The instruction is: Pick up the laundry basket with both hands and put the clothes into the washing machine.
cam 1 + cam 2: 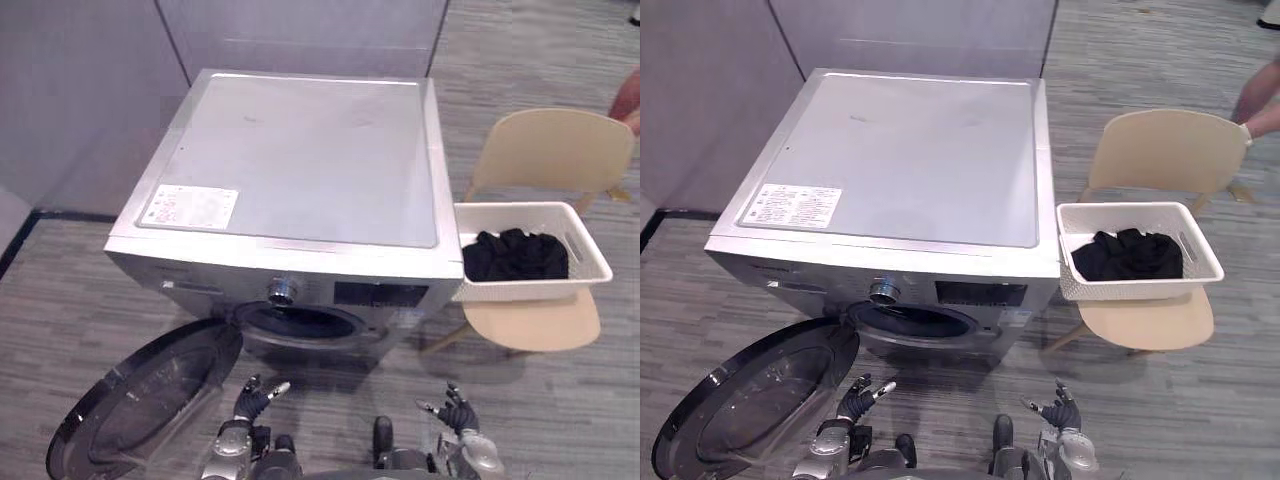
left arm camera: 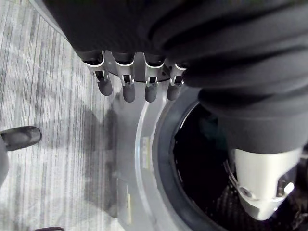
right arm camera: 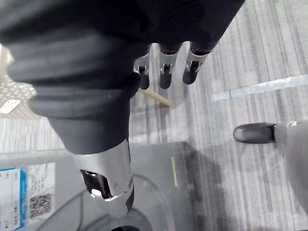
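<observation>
A white laundry basket with black clothes in it sits on a beige chair, right of the washing machine. The machine's round door hangs open to the lower left, and the dark drum opening shows in front. My left hand is low before the machine, fingers relaxed and holding nothing. My right hand is low at the lower right, well short of the basket, fingers relaxed and holding nothing.
A person's arm shows at the far right edge behind the chair. Grey partition walls stand behind and left of the machine. Striped grey floor lies open in front of the chair.
</observation>
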Robot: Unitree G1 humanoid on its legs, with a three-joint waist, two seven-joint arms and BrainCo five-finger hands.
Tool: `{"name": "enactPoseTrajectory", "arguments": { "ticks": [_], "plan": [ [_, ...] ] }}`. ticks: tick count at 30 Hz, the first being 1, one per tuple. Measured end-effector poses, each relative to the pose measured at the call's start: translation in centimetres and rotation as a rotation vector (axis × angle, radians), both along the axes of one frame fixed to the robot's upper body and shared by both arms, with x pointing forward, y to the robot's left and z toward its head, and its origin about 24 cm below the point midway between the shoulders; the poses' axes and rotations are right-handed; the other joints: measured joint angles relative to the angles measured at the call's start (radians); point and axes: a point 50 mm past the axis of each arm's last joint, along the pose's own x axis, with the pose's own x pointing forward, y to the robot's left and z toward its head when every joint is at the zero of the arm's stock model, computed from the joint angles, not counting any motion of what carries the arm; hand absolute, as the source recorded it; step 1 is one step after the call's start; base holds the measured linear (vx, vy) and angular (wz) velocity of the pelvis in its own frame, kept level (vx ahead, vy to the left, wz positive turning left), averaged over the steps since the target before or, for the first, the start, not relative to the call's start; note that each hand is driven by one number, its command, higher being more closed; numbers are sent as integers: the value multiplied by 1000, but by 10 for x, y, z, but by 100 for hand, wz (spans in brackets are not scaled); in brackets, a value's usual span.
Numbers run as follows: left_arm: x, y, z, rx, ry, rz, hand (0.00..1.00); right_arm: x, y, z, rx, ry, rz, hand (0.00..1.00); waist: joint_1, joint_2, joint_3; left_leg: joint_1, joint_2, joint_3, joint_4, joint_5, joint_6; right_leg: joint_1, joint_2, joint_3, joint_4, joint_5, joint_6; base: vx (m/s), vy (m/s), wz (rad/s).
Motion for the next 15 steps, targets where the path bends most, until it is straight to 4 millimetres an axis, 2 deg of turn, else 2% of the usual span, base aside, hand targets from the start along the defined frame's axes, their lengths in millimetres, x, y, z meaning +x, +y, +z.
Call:
{"name": "enactPoseTrajectory", "arguments": {
  "ticks": [2, 3, 4, 5, 6, 7, 8, 9, 10, 11, 12, 13, 14, 15],
  "plan": [
    [-2, 0, -1, 0, 10, 0, 0, 9, 0, 3, 3, -26, -2, 0, 0, -2, 2, -15, -1, 41, 35, -49, 18, -63, 18, 105, 6, 33, 10, -153, 43, -157],
    [0, 1, 0, 5, 7, 0, 0, 17, 1, 6, 3, -44, 0, 0, 1, -14, 10, -22, -1, 92, 70, -83, 25, -99, 29, 162, -1, 36, 8, -169, 37, -190],
    [1, 1, 0, 7, 5, 0, 0, 20, 2, 8, 3, -53, 1, 0, -4, -21, 17, -21, 4, 143, 78, -100, 32, -112, 24, 151, -10, 24, -10, -219, 41, -193],
    [2, -1, 0, 1, 2, -2, 0, 24, 1, 9, 3, -63, -6, 0, -16, -10, 22, -11, 25, 213, 69, -108, 38, -116, 13, 45, -27, -9, -63, -202, 14, -219],
    [7, -2, 2, 4, -8, -13, 0, 31, 3, 12, 1, -79, -5, 0, -19, 7, 33, 18, 68, 320, 71, -106, 37, -158, -10, -193, 50, -24, -117, -128, 2, -204],
    [8, -1, 2, 9, -10, -17, 0, 32, 3, 12, 0, -80, -6, 0, -22, -2, 33, 32, 75, 358, 71, -102, 29, -162, -21, -275, 87, -40, -138, 16, -40, -210],
    [9, 3, 3, 24, -9, -27, 0, 29, 2, 11, -3, -68, -10, 0, -23, -5, 36, 66, 77, 431, 78, -103, 18, -157, -40, -432, 138, -81, -192, 95, -41, -198],
    [9, 6, 3, 30, -8, -26, 0, 30, 1, 11, -10, -65, -7, 0, -27, -4, 37, 100, 78, 505, 87, -103, 7, -159, -68, -541, 171, -93, -212, 79, -53, -222],
    [7, 8, 3, 35, -3, -24, 0, 33, 2, 12, -11, -72, 2, 0, -27, -15, 31, 118, 81, 535, 90, -103, 7, -159, -85, -601, 189, -109, -238, 100, -104, -227],
    [8, 9, 4, 39, -6, -25, 0, 33, 2, 12, -12, -70, 6, 0, -27, -9, 31, 136, 87, 569, 89, -103, 7, -156, -98, -690, 215, -136, -269, 118, -176, -229],
    [10, 11, 5, 45, -13, -25, 0, 36, 3, 13, -12, -76, 15, 0, -28, -7, 34, 166, 85, 608, 68, -105, 4, -160, -111, -764, 248, -141, -246, 131, -201, -227],
    [10, 12, 5, 46, -13, -23, 0, 38, 5, 14, -11, -79, 23, 0, -26, -4, 36, 190, 80, 630, 51, -108, -17, -163, -107, -773, 256, -131, -220, 148, -206, -238],
    [7, 12, 3, 46, -5, -20, 0, 39, 7, 14, -9, -79, 35, 0, -25, 4, 41, 230, 78, 658, 31, -124, -49, -171, -92, -751, 276, -105, -188, 223, -253, -232],
    [6, 12, 2, 41, 6, -13, 0, 42, 11, 15, -5, -85, 52, 0, -32, 12, 44, 255, 103, 673, 81, -135, -68, -199, -54, -670, 318, -137, -176, 255, -257, -207]
  ]
}}
